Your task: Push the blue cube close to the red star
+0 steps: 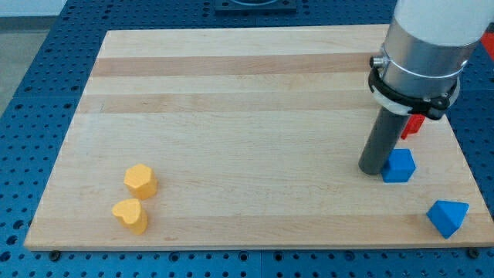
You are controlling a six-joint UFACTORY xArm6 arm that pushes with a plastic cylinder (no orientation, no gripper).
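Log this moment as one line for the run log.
tip: touching blue cube on its left | red star: just above cube, partly hidden by arm | goal: near | elsewhere: blue triangular block

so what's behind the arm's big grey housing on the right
A red block pokes out beside the rod, above the blue cube. Most of it is covered, so its shape can't be made out. My tip touches the cube's left side.

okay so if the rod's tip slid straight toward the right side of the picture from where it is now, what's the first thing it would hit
My tip sits just to the view's left of the blue cube, so that cube comes first, almost at once. The red block, mostly hidden behind the arm, lies farther toward the view's top, probably off that line.
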